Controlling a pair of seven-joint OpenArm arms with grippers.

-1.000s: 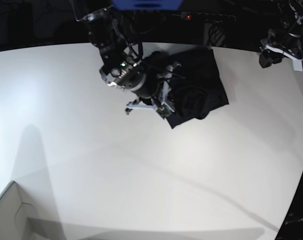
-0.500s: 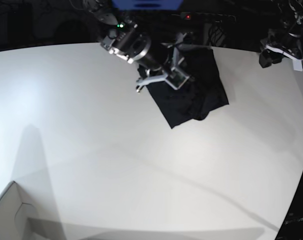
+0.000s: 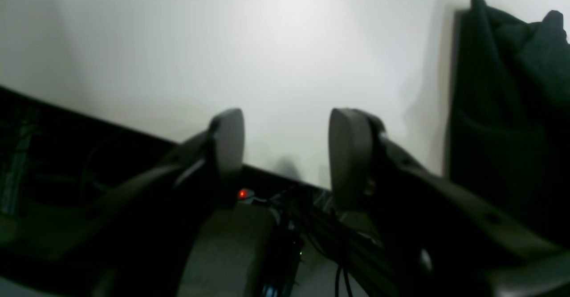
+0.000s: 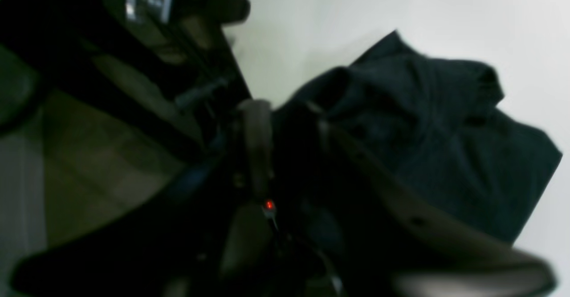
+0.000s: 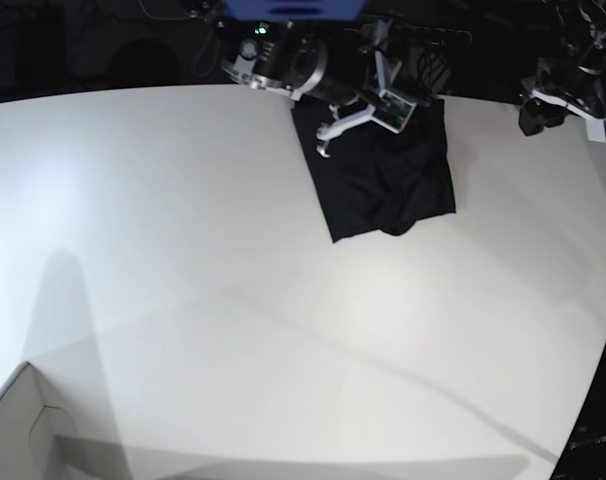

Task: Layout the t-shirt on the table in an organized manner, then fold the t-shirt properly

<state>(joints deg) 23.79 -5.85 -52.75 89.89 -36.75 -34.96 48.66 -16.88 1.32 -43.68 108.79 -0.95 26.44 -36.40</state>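
Black t-shirt [image 5: 388, 175] folded on table [image 5: 183, 250]; left claw [image 3: 285, 152] open, empty; right claw [image 5: 368, 110] parted over shirt.

We cannot tell from the blurred right wrist view whether the right gripper [image 4: 289, 123] pinches the t-shirt [image 4: 427, 136], whose near folds vanish in shadow. The left wrist view cuts the shirt off at its right edge. In the base view the left gripper [image 5: 568, 100] is too small to read.
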